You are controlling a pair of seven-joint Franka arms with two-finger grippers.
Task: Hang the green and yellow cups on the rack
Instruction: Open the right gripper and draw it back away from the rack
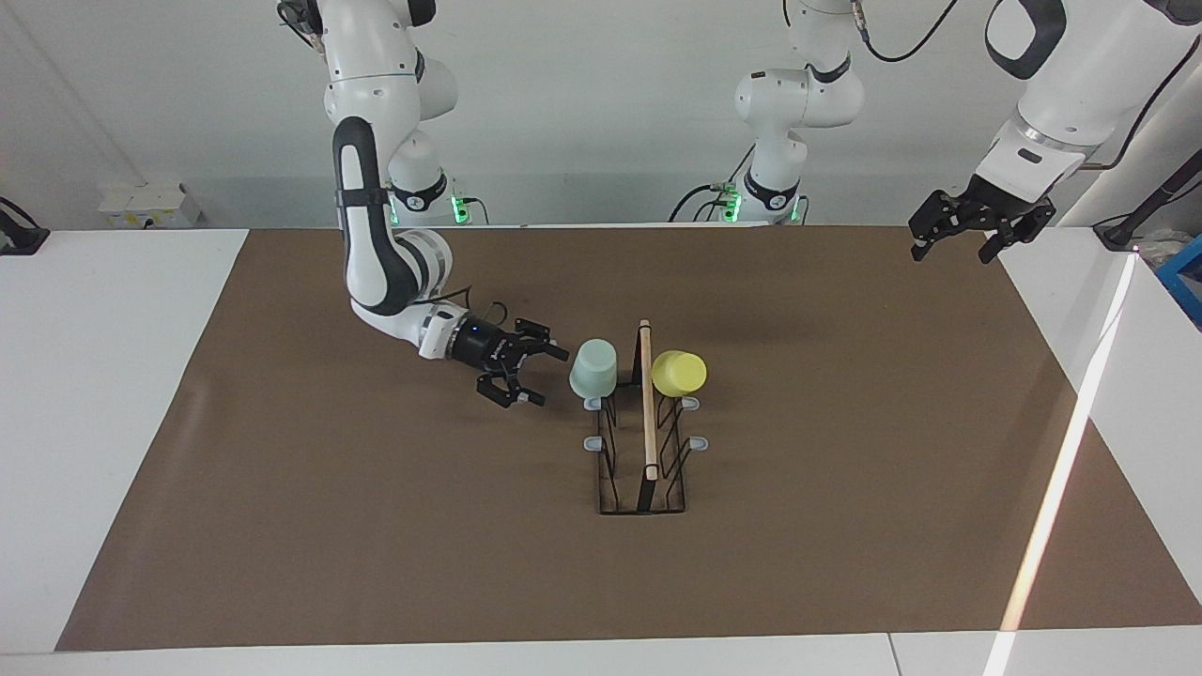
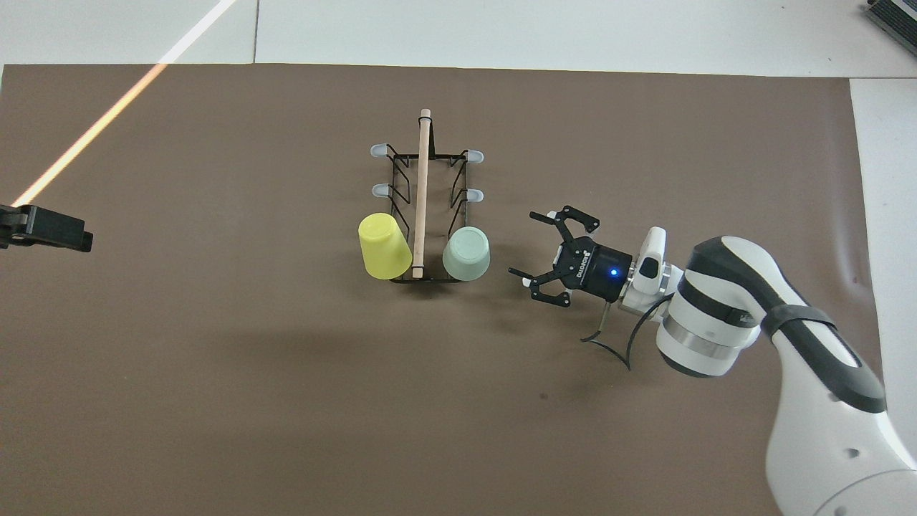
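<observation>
The black wire rack (image 1: 646,441) (image 2: 422,186) with its wooden rod stands mid-table. Both cups sit upside down on its two prongs nearest the robots. The pale green cup (image 1: 593,368) (image 2: 466,253) is on the right arm's side and the yellow cup (image 1: 678,373) (image 2: 385,246) on the left arm's side. My right gripper (image 1: 549,377) (image 2: 526,247) hangs low and open beside the green cup, a short gap away, holding nothing. My left gripper (image 1: 967,239) (image 2: 50,229) waits open and raised over the mat's edge at the left arm's end.
A brown mat (image 1: 376,526) covers the white table (image 1: 103,376). Several grey-tipped prongs (image 2: 378,151) of the rack stand bare, farther from the robots than the cups. A streak of sunlight (image 1: 1061,479) crosses the left arm's end of the mat.
</observation>
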